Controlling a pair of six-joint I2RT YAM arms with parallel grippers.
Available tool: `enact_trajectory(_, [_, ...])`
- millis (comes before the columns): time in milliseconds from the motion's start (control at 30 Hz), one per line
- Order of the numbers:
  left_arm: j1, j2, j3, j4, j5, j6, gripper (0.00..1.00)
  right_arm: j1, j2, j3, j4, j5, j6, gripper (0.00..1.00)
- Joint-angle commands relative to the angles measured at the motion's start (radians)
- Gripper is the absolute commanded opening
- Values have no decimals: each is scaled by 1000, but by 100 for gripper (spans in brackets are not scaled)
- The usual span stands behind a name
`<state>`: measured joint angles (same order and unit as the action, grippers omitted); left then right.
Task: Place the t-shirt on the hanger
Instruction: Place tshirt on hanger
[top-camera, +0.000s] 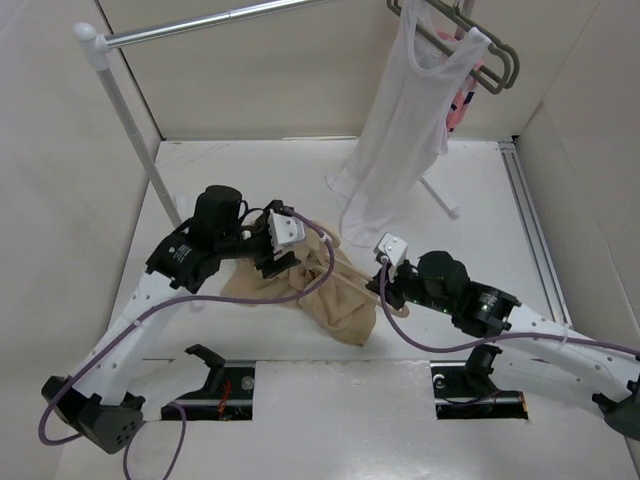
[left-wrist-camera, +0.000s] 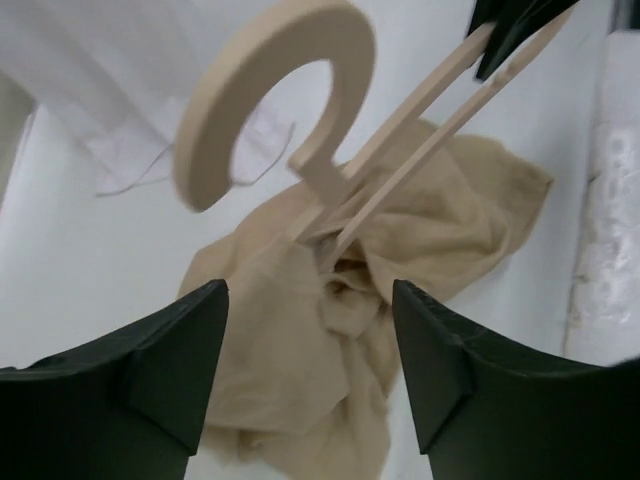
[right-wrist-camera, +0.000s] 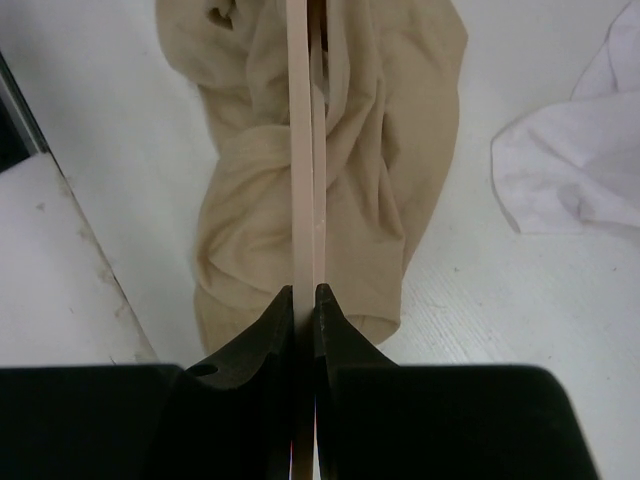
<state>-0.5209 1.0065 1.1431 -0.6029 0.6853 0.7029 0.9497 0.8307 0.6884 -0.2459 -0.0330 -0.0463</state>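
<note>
Right gripper (right-wrist-camera: 305, 296): my two dark fingers pinched tight on one thin arm of the hanger (right-wrist-camera: 303, 150), no gap showing beside the plastic.

Left gripper (left-wrist-camera: 308, 295): my fingers stand well apart with nothing between them. It hovers well above the heaped cloth, and the hanger's hook curls up a little beyond my fingertips.

Hanger: pale peach plastic, thin, lifted off the table and running from my right grip across the heap. Past the base of the hook it sinks into the folds; how far in, I cannot tell.

T-shirt (top-camera: 325, 290): tan, plain, crumpled in a loose heap on the table (top-camera: 470, 200), between my two grippers, under and around the hanger. Not spread out; the collar cannot be picked out.

Tank top (top-camera: 400, 130): white, sleeveless, hung on a grey-green hanger (top-camera: 480, 55) at the far right, its hem reaching the table just beyond the t-shirt.

Pink item (top-camera: 462, 105): partly hidden behind the tank top; kind unclear.

Clothes rail (top-camera: 220, 25): metal bar across the back, on a white pole (top-camera: 125, 110) at the left.
</note>
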Motion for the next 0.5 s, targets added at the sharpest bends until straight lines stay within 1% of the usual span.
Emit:
enact_trajectory(0, [25,-71,-39,20,-154,123,64,6,-37,-35,157,-19,-13,0])
enact_trajectory(67, [64,-100,-86,0,-155,206,73,6,-70,-61,178,-19,-4,0])
enact_trajectory(133, [73,-146,-135,0,-190,318,78,6,-80,-61,178,-19,-4,0])
enact_trajectory(167, [73,-160,-167,18,-207,335,80,6,-81,-61,178,-19,-4,0])
enact_trajectory(200, [73,-184,-243,93,-237,336,85,6,-81,-61,187,-30,-4,0])
enact_trajectory(267, [73,-195,-313,164,-237,374,88,6,-81,-61,188,-48,-13,0])
enact_trajectory(300, [73,-195,-362,196,-225,374,88,6,-71,-61,197,-57,-13,0])
enact_trajectory(333, [73,-186,-381,289,-216,363,93,6,-61,-52,197,-58,-13,0])
enact_trajectory(367, [73,-177,-391,340,-205,339,95,6,-61,-52,197,-73,-13,0])
enact_trajectory(433, [73,-146,-391,440,-205,284,98,6,-51,-52,197,-87,-23,0])
enact_trajectory(467, [73,-105,-376,454,-205,283,100,6,-51,-52,197,-97,-23,0])
